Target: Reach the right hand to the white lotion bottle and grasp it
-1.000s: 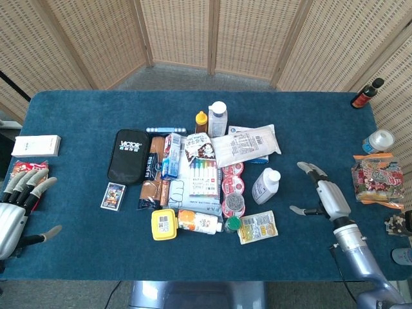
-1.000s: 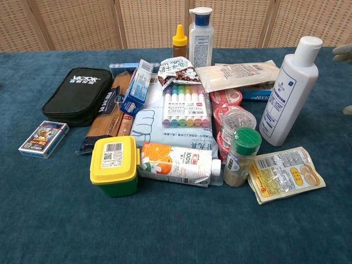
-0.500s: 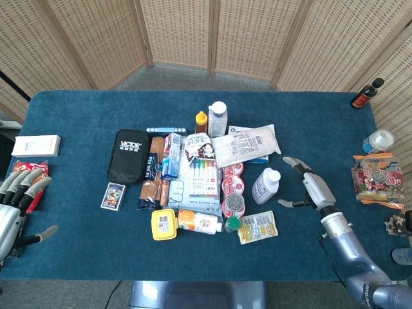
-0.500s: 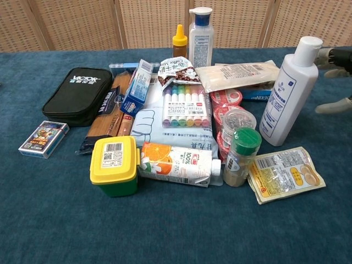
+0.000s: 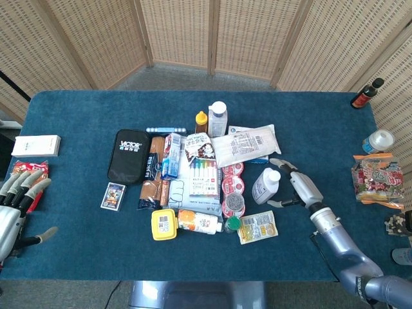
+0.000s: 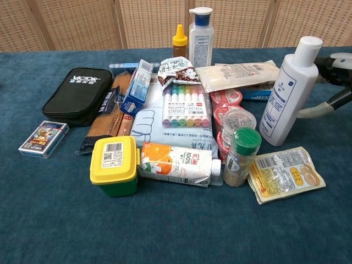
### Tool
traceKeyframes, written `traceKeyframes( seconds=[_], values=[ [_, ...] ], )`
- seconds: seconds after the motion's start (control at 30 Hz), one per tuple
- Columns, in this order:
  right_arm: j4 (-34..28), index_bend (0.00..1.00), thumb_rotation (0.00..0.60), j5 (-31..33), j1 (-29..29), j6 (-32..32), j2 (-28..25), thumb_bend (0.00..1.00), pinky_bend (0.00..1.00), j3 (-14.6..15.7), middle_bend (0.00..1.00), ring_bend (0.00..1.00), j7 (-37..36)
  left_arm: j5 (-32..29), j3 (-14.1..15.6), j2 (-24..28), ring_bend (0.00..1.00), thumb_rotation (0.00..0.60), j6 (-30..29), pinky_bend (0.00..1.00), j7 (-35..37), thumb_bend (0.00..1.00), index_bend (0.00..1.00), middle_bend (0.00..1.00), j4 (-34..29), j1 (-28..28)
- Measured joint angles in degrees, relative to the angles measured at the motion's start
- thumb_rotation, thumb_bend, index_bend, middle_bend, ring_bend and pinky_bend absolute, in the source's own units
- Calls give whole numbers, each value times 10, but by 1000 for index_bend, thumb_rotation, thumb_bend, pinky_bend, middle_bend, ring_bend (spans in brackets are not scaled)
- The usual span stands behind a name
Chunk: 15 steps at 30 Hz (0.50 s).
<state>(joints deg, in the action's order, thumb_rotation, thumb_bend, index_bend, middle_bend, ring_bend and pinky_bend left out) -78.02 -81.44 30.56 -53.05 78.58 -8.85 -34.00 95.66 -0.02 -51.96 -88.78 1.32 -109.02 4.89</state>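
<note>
So the white lotion bottle (image 5: 265, 185) stands upright at the 3 o'clock edge of the pile, by the pink-lidded cups (image 5: 233, 179). Right hand (image 5: 297, 187) sits just beside it, fingers spread, not gripping anything. Left hand (image 5: 14, 205) is way off at 9 o'clock, fingers apart, empty.

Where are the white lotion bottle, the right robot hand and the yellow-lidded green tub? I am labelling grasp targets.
White lotion bottle (image 6: 287, 96), chest view: middle of its body.
Right robot hand (image 5: 300, 187), head view: middle of the hand.
Yellow-lidded green tub (image 6: 114, 159), chest view: top of the lid.
</note>
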Motion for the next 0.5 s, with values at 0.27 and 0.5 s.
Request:
traceKeyframes(
  seconds=[0.27, 0.5],
  values=[
    [5, 0, 600, 4, 16, 16, 7, 0, 0, -1, 0, 0, -18, -3, 3, -5, 0, 600, 3, 0, 1, 160, 131, 14, 5, -2],
    [24, 0, 600, 15, 25, 17, 27, 11, 0, -10, 203, 47, -39, -5, 6, -8, 0, 600, -3, 0, 4, 160, 132, 14, 9, -9]
  ],
)
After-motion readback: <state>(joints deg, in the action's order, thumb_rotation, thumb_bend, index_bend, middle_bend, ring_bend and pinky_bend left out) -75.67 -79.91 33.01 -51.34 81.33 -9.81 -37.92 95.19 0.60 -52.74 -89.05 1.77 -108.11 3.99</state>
